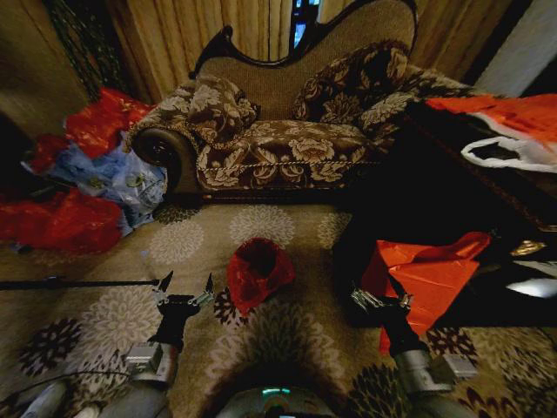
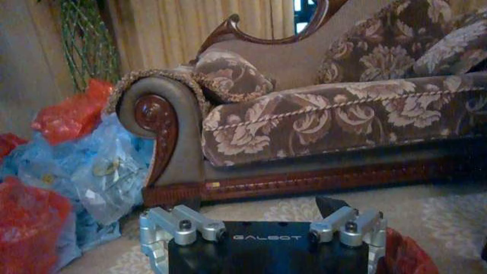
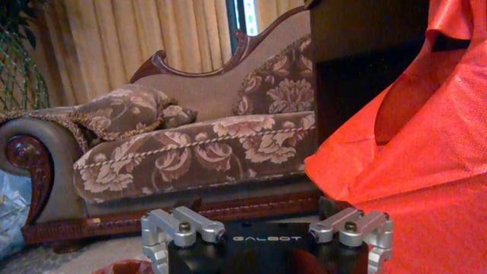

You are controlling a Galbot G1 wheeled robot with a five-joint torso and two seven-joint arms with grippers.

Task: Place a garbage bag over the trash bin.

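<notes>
The garbage bag (image 1: 257,272), shiny crinkly red plastic, stands as a small rounded shape on the carpet in the middle of the head view, its mouth open upward. The trash bin is hidden; no black surface shows around the bag. My left gripper (image 1: 185,284) hovers open just left of the bag, apart from it. My right gripper (image 1: 381,300) is open on the bag's right, close to a stiff orange-red bag (image 1: 432,274). An edge of the garbage bag (image 2: 403,257) also shows in the left wrist view.
A patterned sofa (image 1: 287,148) with cushions stands behind the bag. Heaped red and blue bags (image 1: 96,187) lie at the left. A dark table (image 1: 452,192) at the right carries orange and white bags. A thin dark rod (image 1: 78,283) lies on the carpet at the left.
</notes>
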